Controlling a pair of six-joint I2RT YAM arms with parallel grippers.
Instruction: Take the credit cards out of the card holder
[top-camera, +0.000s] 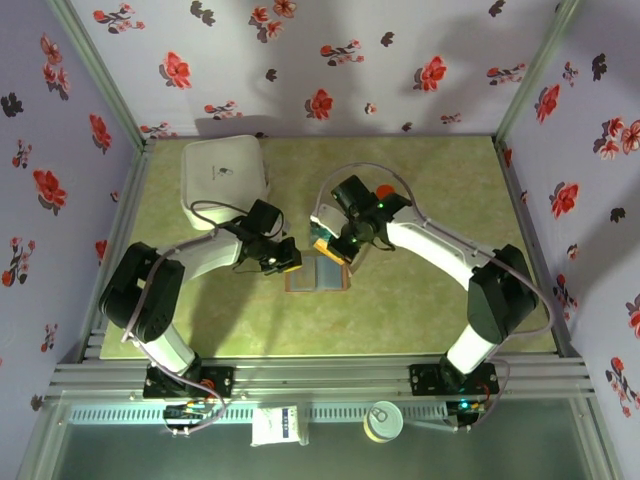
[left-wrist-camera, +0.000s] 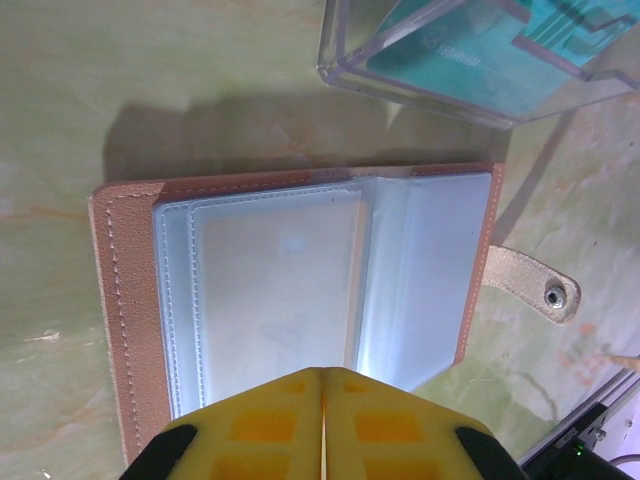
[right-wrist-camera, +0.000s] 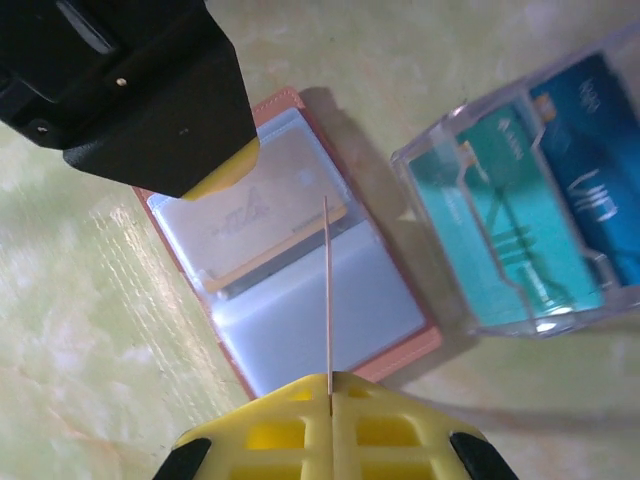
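Note:
The brown card holder (right-wrist-camera: 375, 300) lies open on the green table, its blue-grey pockets facing up (left-wrist-camera: 270, 290); it also lies mid-table (top-camera: 318, 277). My right gripper (right-wrist-camera: 328, 378) is shut on a thin credit card (right-wrist-camera: 327, 290), seen edge-on above the holder. Another card with a tan strip (right-wrist-camera: 270, 215) sits in a pocket. My left gripper (left-wrist-camera: 325, 372) is shut, nothing between its fingers, tips over the holder's near edge. Teal (right-wrist-camera: 480, 220) and blue (right-wrist-camera: 600, 190) cards lie in a clear plastic case (left-wrist-camera: 470, 60) beside the holder.
A larger white square box (top-camera: 224, 180) stands at the back left. The holder's strap with its snap (left-wrist-camera: 530, 285) lies flat on the table to one side. The two grippers (top-camera: 283, 258) (top-camera: 337, 248) are close together over the holder. Floral walls enclose the table.

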